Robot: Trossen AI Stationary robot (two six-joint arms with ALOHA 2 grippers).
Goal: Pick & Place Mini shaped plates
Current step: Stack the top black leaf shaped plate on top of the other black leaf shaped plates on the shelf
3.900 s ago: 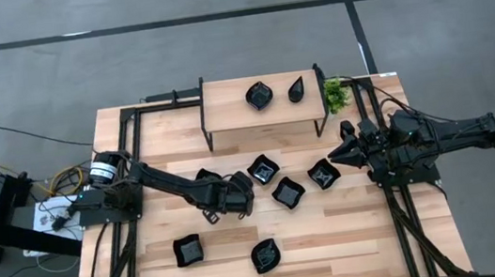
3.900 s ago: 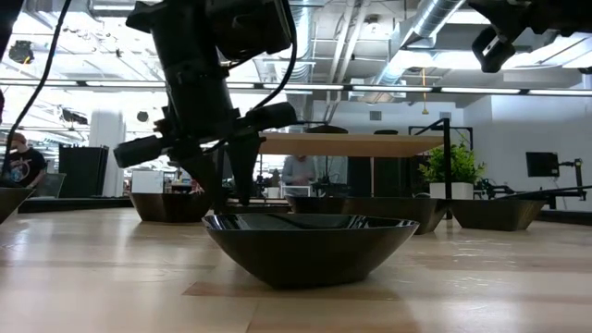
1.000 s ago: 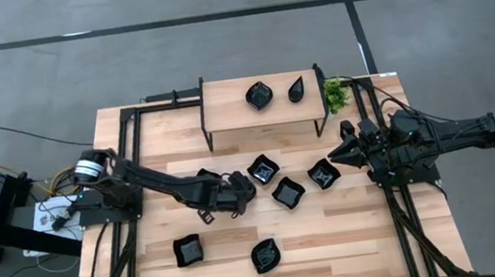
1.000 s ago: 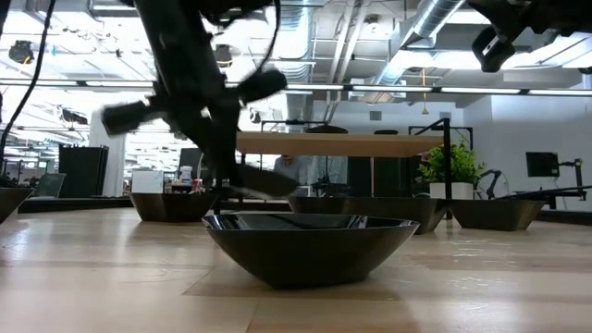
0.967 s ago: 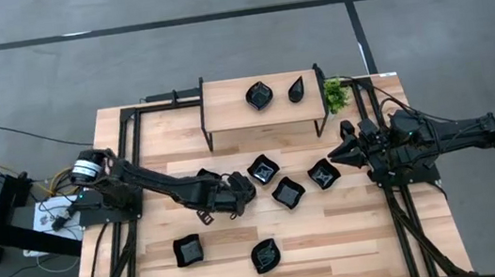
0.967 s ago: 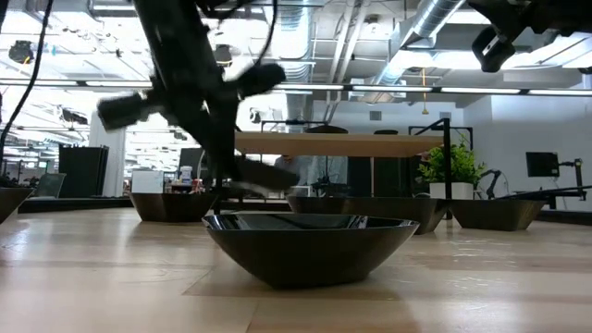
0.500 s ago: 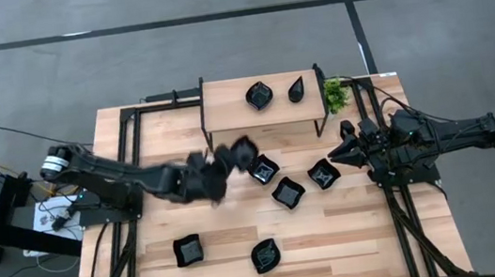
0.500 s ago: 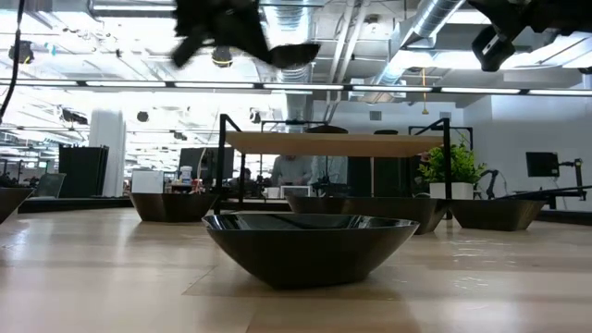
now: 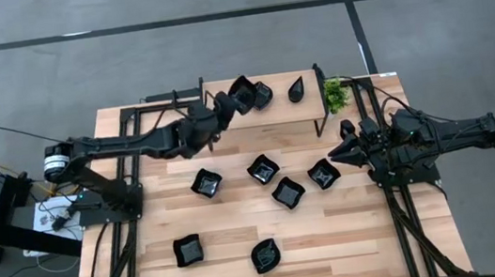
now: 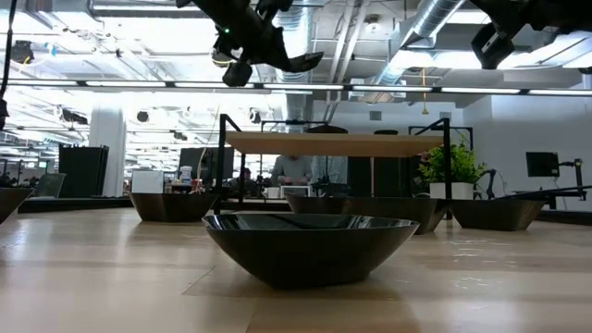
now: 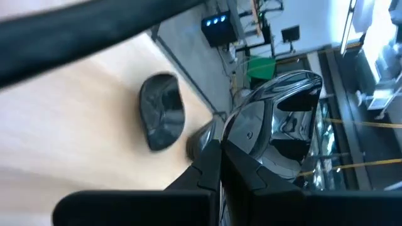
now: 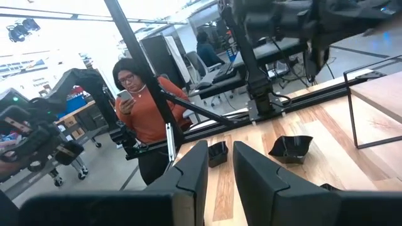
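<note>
My left gripper [image 9: 225,106] is up over the raised wooden shelf [image 9: 226,120] at the table's far side, shut on a glossy black mini plate [image 9: 242,92]. In the low view this plate [image 10: 298,63] hangs high above the shelf top [image 10: 333,143]. A leaf-like plate [image 9: 264,94] and a teardrop plate [image 9: 295,88] rest on the shelf. Several more black plates lie on the table, among them a wavy-edged one [image 9: 206,182] and one [image 9: 287,191] at mid-table. My right gripper [image 9: 333,157] waits at the table's right side, open by a narrow gap [image 12: 220,164], touching nothing. My left gripper pinches the plate by its rim [image 11: 233,139] between the two fingers. The fingers [image 11: 210,164] come at it slanting from the table's left. The plate is lifted clear above the shelf and sits tilted in the hold.
A small green plant [image 9: 335,96] stands by the shelf's right legs. The shelf's black metal legs [image 10: 222,162] rise from the far table. One plate [image 10: 310,242] sits close before the low camera. A person in an orange top [image 12: 146,107] stands beyond the table.
My left gripper has risen from mid-table with the plate and swung toward the far edge, ending over the shelf. The plate has gone from table height to lifted clear above the shelf. A plate the arm had covered now shows on the table.
</note>
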